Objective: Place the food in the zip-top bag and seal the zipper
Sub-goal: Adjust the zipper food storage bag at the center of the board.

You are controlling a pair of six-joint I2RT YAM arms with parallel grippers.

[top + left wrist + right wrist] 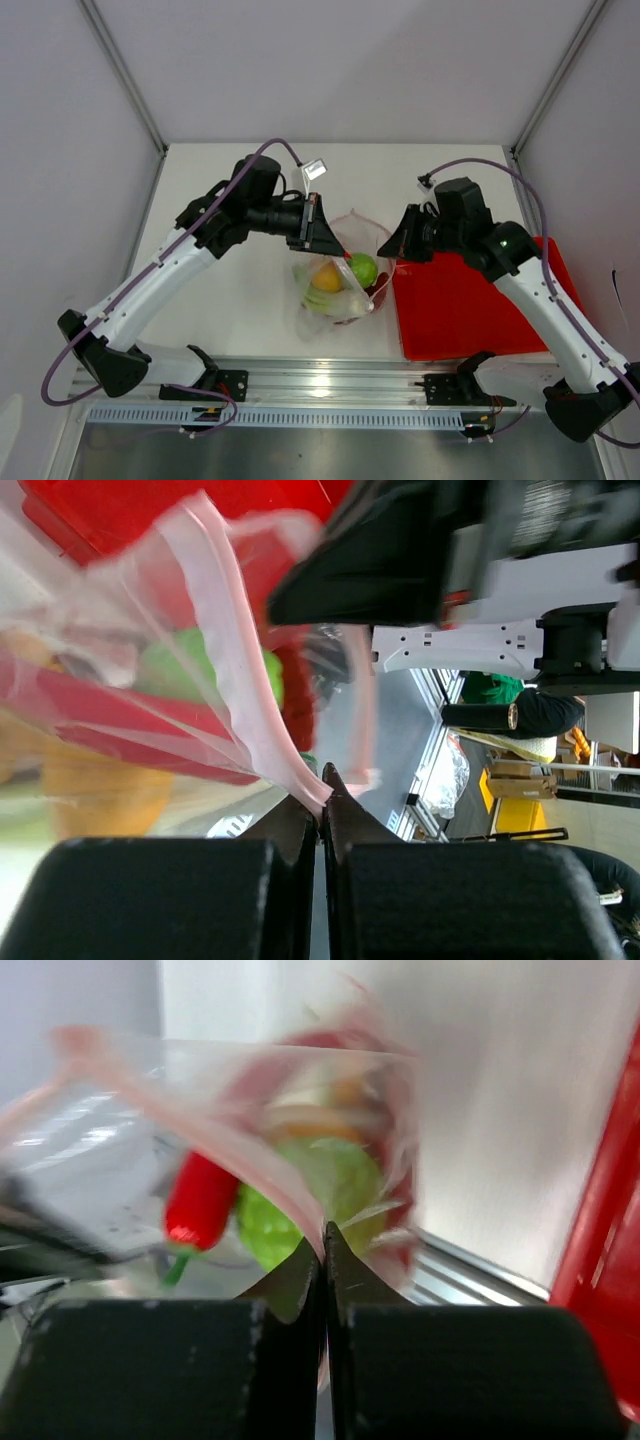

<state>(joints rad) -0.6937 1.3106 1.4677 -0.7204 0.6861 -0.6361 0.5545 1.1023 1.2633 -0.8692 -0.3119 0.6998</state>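
The clear zip-top bag (335, 290) hangs between my two grippers over the table's front middle. Inside it I see a round green fruit (362, 268), an orange piece (326, 276), pale-green pieces and a red piece. My left gripper (345, 255) is shut on the pink zipper strip (255, 720) at the bag's left mouth end. My right gripper (392, 262) is shut on the same strip (250, 1165) at the right end. In the right wrist view the green fruit (320, 1195) and a red pepper-like piece (200, 1200) show through the plastic.
A red tray (470, 300) lies on the table at the right, under my right arm. An aluminium rail (330, 385) runs along the near edge. Grey walls enclose the table at left, right and back.
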